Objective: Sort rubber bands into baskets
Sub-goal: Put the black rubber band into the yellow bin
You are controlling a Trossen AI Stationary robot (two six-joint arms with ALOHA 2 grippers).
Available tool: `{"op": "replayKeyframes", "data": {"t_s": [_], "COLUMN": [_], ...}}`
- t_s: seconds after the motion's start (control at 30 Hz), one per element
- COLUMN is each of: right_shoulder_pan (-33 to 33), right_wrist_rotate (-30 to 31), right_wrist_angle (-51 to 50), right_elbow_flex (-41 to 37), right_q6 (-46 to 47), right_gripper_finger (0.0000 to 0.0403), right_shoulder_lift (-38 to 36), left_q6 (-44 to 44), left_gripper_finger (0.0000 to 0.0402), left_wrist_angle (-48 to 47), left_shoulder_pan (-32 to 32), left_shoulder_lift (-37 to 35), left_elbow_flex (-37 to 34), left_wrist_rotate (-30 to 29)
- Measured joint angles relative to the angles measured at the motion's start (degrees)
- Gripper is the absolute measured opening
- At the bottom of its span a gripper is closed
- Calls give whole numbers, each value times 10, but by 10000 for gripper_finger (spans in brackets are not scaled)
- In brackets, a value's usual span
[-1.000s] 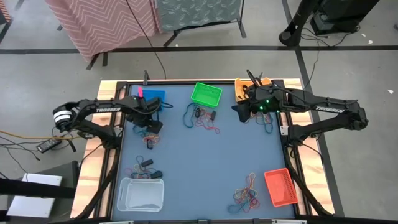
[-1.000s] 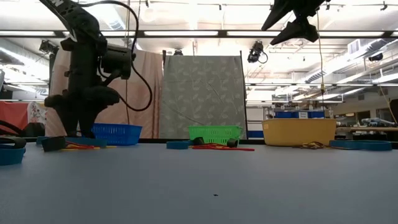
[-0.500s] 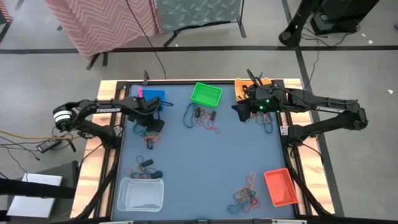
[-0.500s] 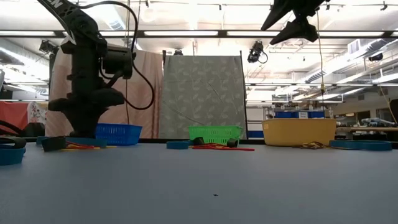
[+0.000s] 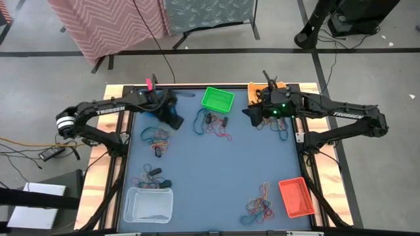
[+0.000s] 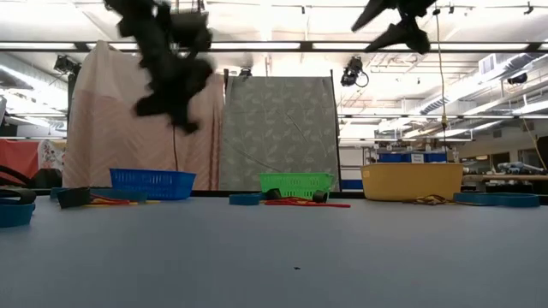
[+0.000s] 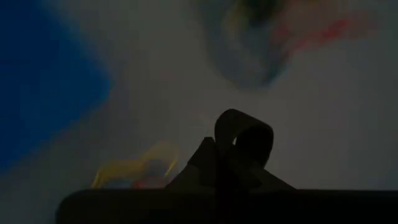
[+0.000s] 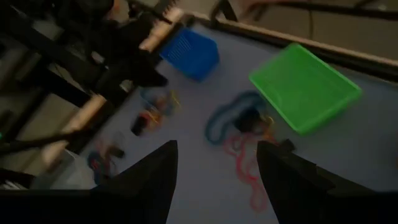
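My left gripper [image 5: 174, 120] hangs raised over the table's far left, beside the blue basket [image 5: 156, 103], and is shut on a dark rubber band [image 7: 244, 132]. In the low view it shows high up [image 6: 168, 96], blurred. Below it lies a pile of coloured rubber bands [image 5: 157, 138]. My right gripper [image 5: 249, 113] stands open and raised near the yellow-orange basket [image 5: 258, 92], with nothing between its fingers [image 8: 155, 180]. The green basket [image 5: 217, 99] stands on the table at the far middle, with another pile of bands [image 5: 212, 124] in front of it. My left gripper pinches the dark rubber band between its two fingertips [image 7: 211, 163]. A short loop of the band [image 7: 249, 124] stands out past the tips. The fingers slant down toward the table. The band is lifted clear of the table.
A red-orange basket [image 5: 294, 197] stands at the near right, beside a pile of bands [image 5: 257, 207]. A clear white basket [image 5: 149, 204] stands at the near left, with bands [image 5: 151, 177] just beyond it. More bands [image 5: 279, 128] lie under the right arm.
My left gripper has shut on a dark band at the pile by the blue basket. It has then risen quickly, swinging toward the table's right and far side and tipping up, with the band lifted clear. My right arm has just begun to rise slightly.
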Motion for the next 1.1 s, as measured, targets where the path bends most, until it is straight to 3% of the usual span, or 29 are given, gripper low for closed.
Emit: {"op": "replayKeyframes", "data": {"t_s": [0.2,0.43,0.63,0.93,1.0,1.1], "right_shoulder_pan": [0,0,0,0,0,1], "right_wrist_rotate": [1,27,37,65,66,66], "right_wrist_angle": [110,306,447,468,468,467], "right_elbow_flex": [0,0,0,0,0,0], "right_q6": [-12,-73,-123,-123,-122,-120], "right_gripper_finger": [231,231,231,231,231,231], "right_shoulder_lift": [0,-2,-2,-2,-2,-1], "left_q6": [70,135,121,31,22,11], "left_gripper_finger": [2,1,1,13,23,41], "left_wrist_angle": [84,123,227,394,406,437], "left_shoulder_pan": [2,3,3,-7,-12,-23], "left_shoulder_lift": [103,327,494,682,716,737], "left_elbow_flex": [137,338,520,725,757,752], "left_wrist_rotate": [-11,38,79,81,72,52]}}
